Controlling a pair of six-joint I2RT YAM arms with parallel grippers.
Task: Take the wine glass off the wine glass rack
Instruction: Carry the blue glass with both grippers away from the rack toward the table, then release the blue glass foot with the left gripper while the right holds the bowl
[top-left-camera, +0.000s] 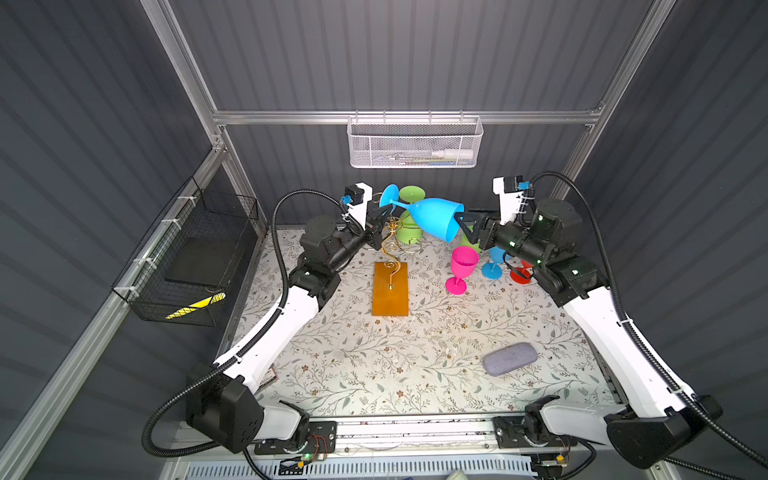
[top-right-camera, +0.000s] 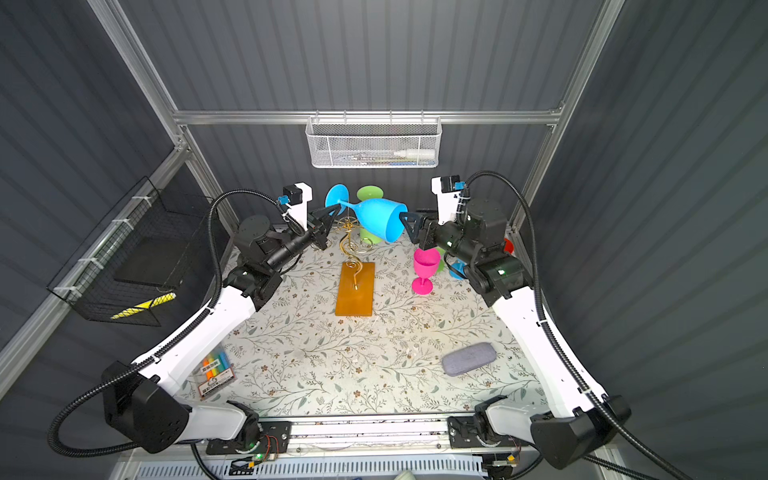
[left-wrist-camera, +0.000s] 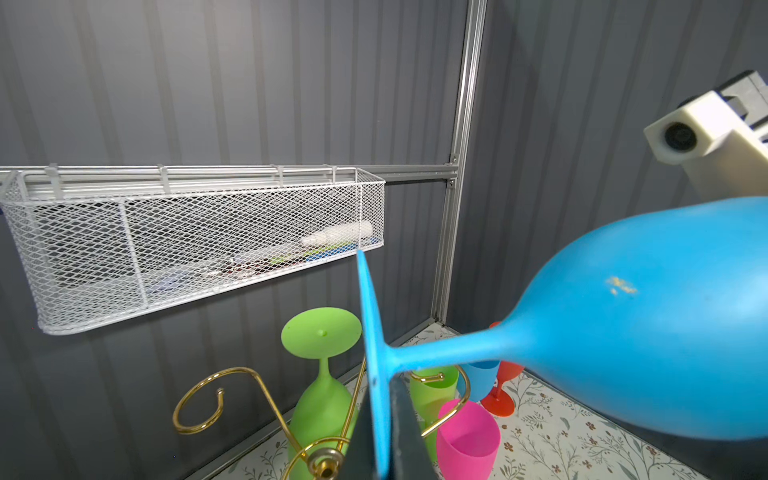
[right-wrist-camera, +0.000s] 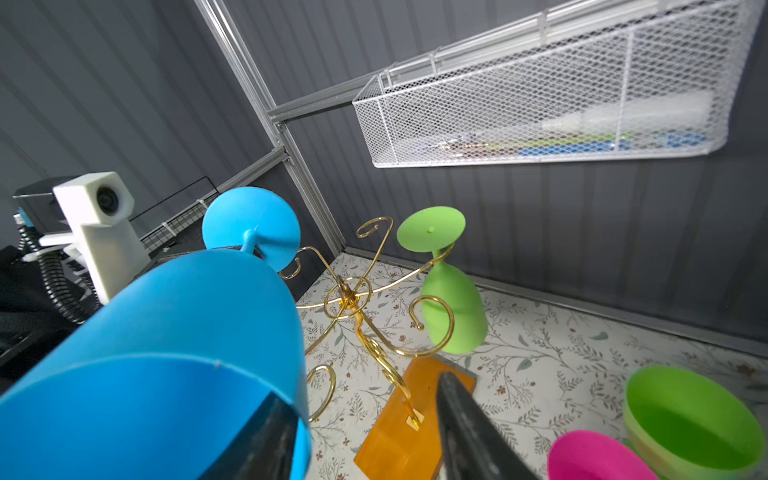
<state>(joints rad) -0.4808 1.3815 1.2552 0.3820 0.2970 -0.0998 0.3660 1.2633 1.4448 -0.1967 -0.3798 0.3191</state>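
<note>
Bright, even light; wrist views warp at edges; close wine glass (right-wrist-camera: 145, 332) perhaps soft.

Open: worktop (top-left-camera: 365, 365) front centre. Blocking: wine glass rack (top-left-camera: 390, 291) mid-rear; pink glass (top-left-camera: 462, 262) just right; grey case (top-left-camera: 510, 358) front right; white mesh basket (top-left-camera: 415, 145) overhead rear.

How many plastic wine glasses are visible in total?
6. A blue glass held by the left gripper, a green glass hanging on the rack. On the table stand a pink glass, another blue glass, a red glass, another green glass. More may be hidden.
</note>
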